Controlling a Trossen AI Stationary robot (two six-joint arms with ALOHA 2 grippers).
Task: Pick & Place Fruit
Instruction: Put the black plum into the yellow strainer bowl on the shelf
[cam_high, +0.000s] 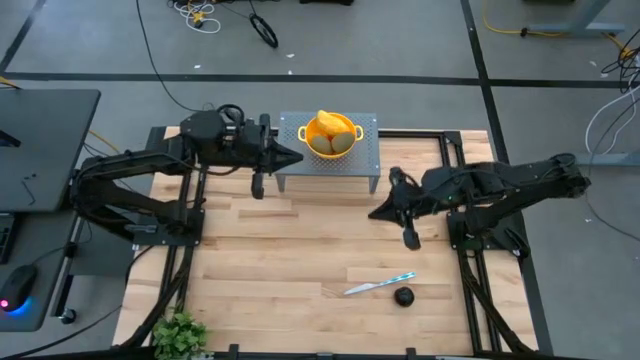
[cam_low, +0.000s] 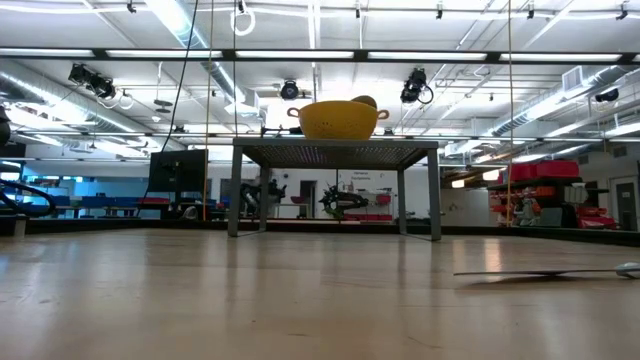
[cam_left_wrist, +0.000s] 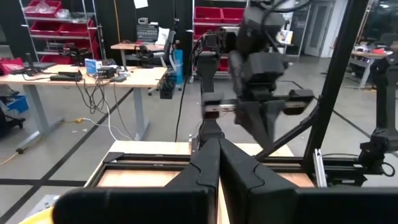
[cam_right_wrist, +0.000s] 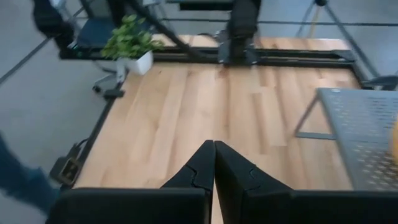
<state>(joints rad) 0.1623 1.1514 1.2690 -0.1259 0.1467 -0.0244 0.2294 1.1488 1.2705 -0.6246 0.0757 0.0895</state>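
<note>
Wooden table (cam_high: 300, 250) carries one dark round fruit (cam_high: 403, 296) near its front edge beside the knife (cam_high: 379, 285) — the right gripper (cam_high: 376, 212), shut and empty, must open wide before descending; left gripper (cam_high: 297, 157) is shut too.

Right gripper (cam_right_wrist: 214, 163) fingers pressed together over wooden table (cam_right_wrist: 186, 112); grey perforated stand (cam_right_wrist: 367, 134) beside; potted plant (cam_right_wrist: 127, 43) at far corner.

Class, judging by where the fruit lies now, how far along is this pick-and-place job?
Done: yellow-orange and olive-brown fruit sits in the yellow bowl on the grey stand. In hand: nothing; left hand and right hand are both shut and empty. Left: the dark round fruit lies on the table beside the knife.
</note>
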